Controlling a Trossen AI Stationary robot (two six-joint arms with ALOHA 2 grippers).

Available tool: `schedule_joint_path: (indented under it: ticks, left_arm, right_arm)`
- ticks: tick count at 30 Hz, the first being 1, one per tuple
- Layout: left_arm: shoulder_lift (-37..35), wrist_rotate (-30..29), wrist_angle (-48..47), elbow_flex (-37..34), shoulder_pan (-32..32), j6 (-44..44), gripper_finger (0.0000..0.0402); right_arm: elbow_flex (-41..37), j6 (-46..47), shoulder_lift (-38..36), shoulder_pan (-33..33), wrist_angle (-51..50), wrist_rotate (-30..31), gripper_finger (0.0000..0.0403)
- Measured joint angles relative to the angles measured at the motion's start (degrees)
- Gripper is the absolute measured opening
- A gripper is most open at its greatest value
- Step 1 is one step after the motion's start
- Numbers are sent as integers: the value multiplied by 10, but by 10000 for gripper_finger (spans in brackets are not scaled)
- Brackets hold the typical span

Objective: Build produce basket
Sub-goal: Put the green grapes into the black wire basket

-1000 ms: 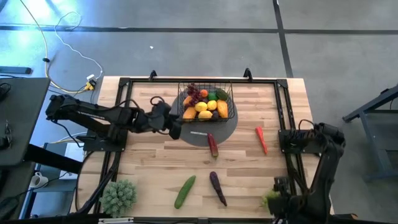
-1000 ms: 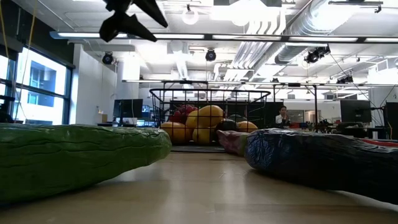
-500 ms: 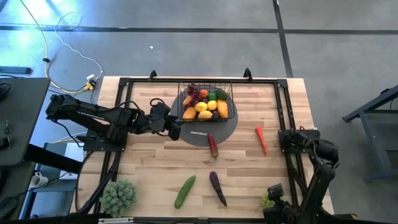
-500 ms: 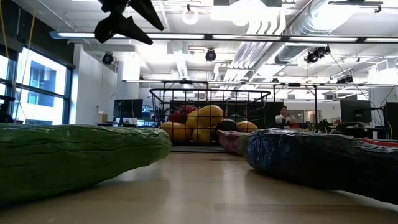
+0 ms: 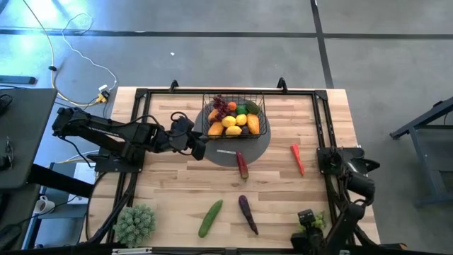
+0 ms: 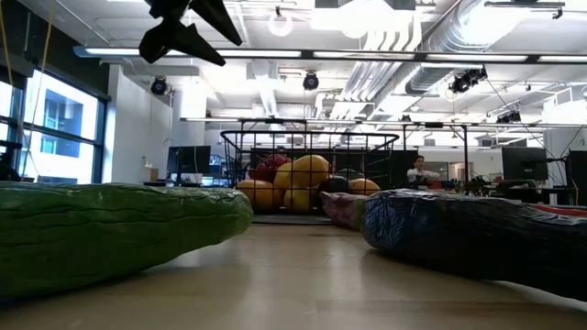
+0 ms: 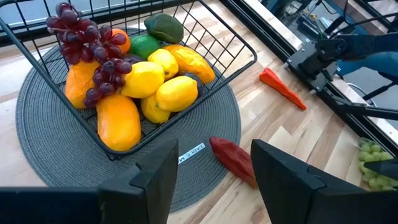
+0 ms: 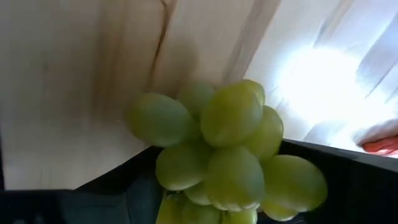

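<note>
- Right gripper (image 5: 308, 218) has swung down to the frame's lower right, now over the green grapes (image 8: 224, 155); I cannot tell its jaws' state.
- Left gripper (image 5: 201, 147) waits, jaws apart, left of the basket (image 5: 260, 108), upper centre on the desk (image 5: 170, 184).
- Grapes look next.

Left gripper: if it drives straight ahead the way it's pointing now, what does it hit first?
Probably the black wire basket. The left gripper, fingers apart and empty, points at its near wall, over the grey round mat. If it angles lower, the reddish vegetable on the mat's edge comes first; depth is unclear.
</note>
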Motion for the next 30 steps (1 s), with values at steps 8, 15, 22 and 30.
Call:
schedule_joint_path:
  ticks: [8, 15, 22, 30]
  left_arm:
    - [0, 0, 0, 0, 1, 31, 193]
    - [0, -25, 0, 0, 1, 78, 193]
    - [0, -66, 0, 0, 2, 154, 193]
    - [0, -92, 1, 0, 1, 218, 193]
  right_arm:
    - [-3, 2, -6, -19, 8, -14, 159]
    - [-4, 30, -25, -38, 18, -44, 50]
    - [-4, 93, -59, -77, 21, -50, 34]
    - [-4, 150, -108, -147, 25, -48, 34]
